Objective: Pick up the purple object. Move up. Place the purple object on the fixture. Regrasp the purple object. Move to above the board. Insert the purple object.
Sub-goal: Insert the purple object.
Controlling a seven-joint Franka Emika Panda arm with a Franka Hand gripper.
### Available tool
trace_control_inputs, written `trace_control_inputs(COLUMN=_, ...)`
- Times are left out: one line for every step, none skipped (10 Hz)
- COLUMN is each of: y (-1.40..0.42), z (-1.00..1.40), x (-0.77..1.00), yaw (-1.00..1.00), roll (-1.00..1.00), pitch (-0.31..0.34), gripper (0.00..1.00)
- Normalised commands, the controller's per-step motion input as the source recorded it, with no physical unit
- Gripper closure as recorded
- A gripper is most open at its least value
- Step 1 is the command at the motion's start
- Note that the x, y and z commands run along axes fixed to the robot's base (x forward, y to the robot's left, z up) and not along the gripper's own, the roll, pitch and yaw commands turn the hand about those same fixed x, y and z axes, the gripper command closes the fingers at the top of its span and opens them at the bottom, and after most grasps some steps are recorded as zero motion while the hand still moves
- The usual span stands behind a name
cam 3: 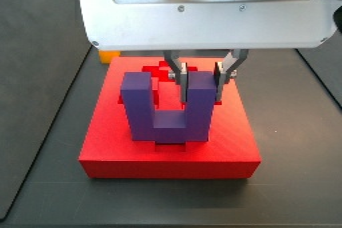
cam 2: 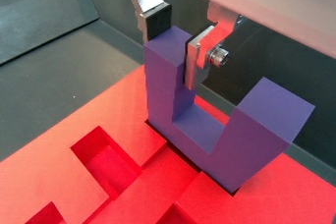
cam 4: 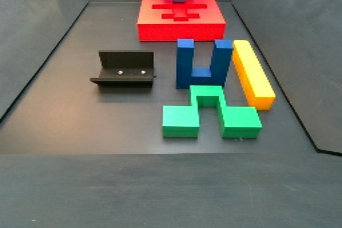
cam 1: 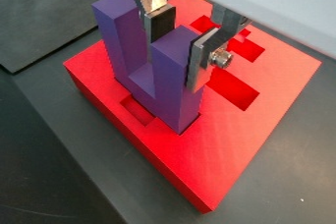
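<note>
You are pinching one prong of purple object [cam 1: 155,66] in gripper [cam 1: 182,38], base down on board [cam 1: 262,120], maybe already seating in cutout; block looking rigid, light, smooth-sided, so keep holding prong flats squarely

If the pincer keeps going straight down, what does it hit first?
The pincer, shut on one prong of the purple object, points down at the board. The object's base already sits in or at a cutout, so the board would likely stop it first; seating depth is unclear.
</note>
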Motion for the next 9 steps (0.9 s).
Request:
trace_control_inputs(y=0.00, z=-0.26, x=0.00, yaw=0.00, roll=0.00, pitch=0.000, gripper=1.00)
trace_control_inputs(y=0.00, z=-0.33, x=0.06, yaw=0.00, roll=-0.01, pitch=-0.031, gripper=1.00)
trace_control_inputs(y=0.02, z=-0.33, x=0.06, yaw=0.00, roll=-0.05, pitch=-0.053, gripper=1.00)
trace_control_inputs(y=0.00, z=-0.30, x=0.01, yaw=0.00, roll=-0.01, pitch=-0.036, gripper=1.00)
trace_control_inputs(y=0.00, z=-0.35, x=0.00, yaw=0.00, roll=0.00, pitch=-0.007, gripper=1.00)
trace_control_inputs(y=0.00, z=-0.39, x=0.00, yaw=0.00, roll=0.00, pitch=0.000, gripper=1.00)
trace_control_inputs(y=-0.04, z=-0.44, x=-0.02, yaw=0.00, roll=0.05, pitch=-0.004, gripper=1.00)
trace_control_inputs(y=-0.13, z=-0.45, x=-0.07, yaw=0.00, roll=0.13, pitch=-0.011, gripper=1.00)
trace_control_inputs(y=-0.21, z=-0.45, x=-0.16, yaw=0.03, roll=0.18, pitch=-0.030, gripper=1.00)
